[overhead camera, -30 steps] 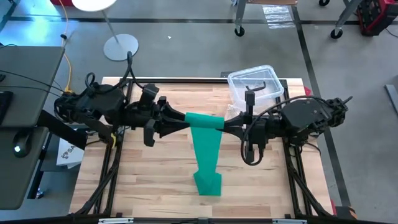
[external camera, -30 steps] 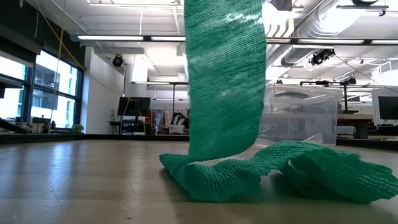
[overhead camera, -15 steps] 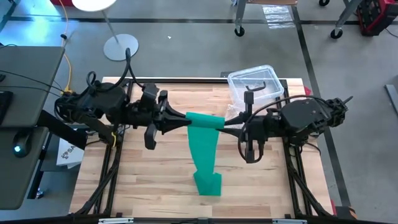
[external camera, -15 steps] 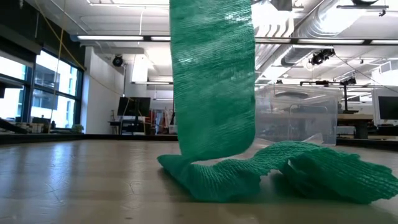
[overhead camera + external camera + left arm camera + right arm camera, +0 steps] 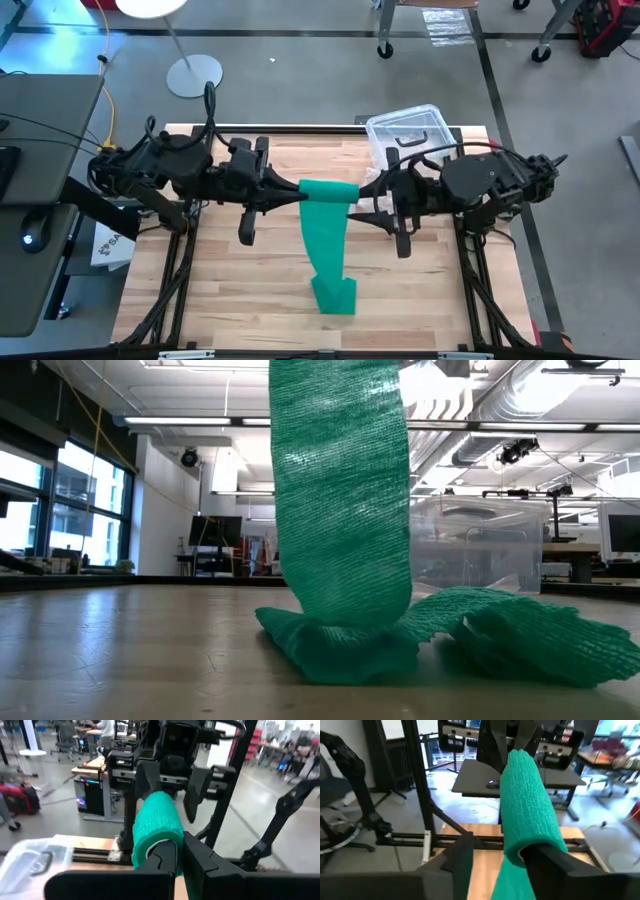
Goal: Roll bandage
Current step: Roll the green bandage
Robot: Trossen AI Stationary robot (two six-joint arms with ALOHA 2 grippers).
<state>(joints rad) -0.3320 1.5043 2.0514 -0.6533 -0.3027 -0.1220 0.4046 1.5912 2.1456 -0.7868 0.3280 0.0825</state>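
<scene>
Rolling underway: left gripper jaws clenched on the bandage; right gripper jaws released, must regrasp roll end.

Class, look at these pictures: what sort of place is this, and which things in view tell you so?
Probably a robotics lab or workshop: a wooden table in a black frame, desks with monitors behind, exposed ceiling ducts, and wheeled chairs on bare concrete.

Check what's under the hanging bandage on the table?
Under the hanging bandage, its own slack lies crumpled on the table. Behind it stands a clear box. The heap covers the wood below it; anything beneath it cannot be seen.
</scene>
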